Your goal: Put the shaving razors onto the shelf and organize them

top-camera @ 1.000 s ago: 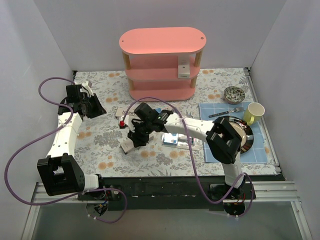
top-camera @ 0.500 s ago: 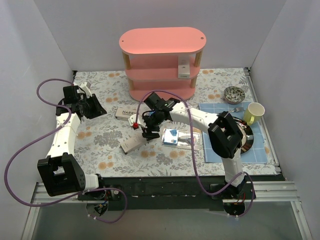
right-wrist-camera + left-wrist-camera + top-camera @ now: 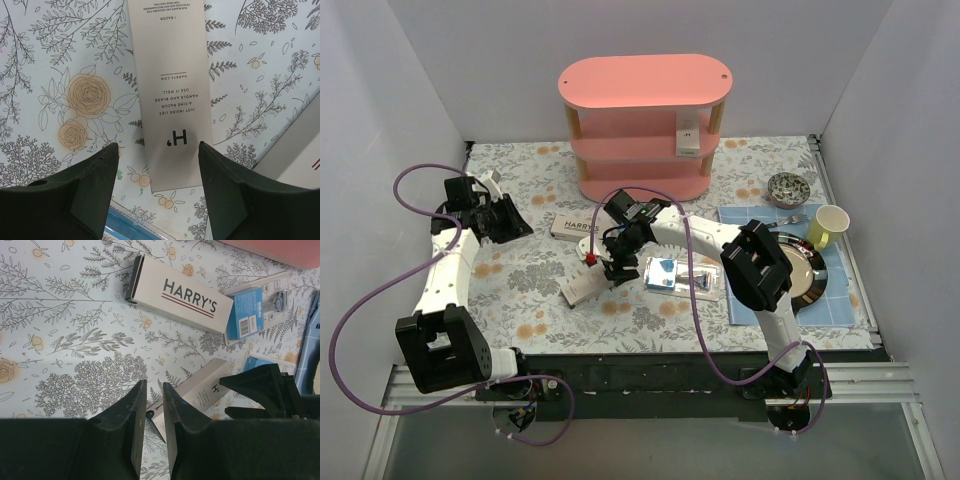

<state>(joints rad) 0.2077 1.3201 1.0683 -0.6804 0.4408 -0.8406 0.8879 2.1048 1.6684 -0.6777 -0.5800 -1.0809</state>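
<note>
The pink shelf (image 3: 640, 85) stands at the back; one white razor box (image 3: 687, 135) stands upright on its middle tier. A second "HARRY'S" box (image 3: 576, 227) (image 3: 182, 294) lies flat in front of the shelf. A third box (image 3: 582, 289) (image 3: 170, 85) lies nearer. My right gripper (image 3: 610, 263) (image 3: 159, 150) is open, its fingers either side of that box's end, holding nothing. A blue blister pack (image 3: 678, 275) lies right of it, and another (image 3: 255, 310) shows beside the flat box. My left gripper (image 3: 506, 215) (image 3: 154, 400) hovers at the left, its jaws almost together and empty.
A blue mat (image 3: 745, 222) at the right holds a metal plate (image 3: 812, 280), a yellow cup (image 3: 831, 225) and a fork (image 3: 772, 226). A small bowl (image 3: 788, 187) sits behind it. White walls close in both sides.
My right gripper has turned and shifted right along the near box to its right end. The left arm has moved only slightly. The boxes lie where they were.
</note>
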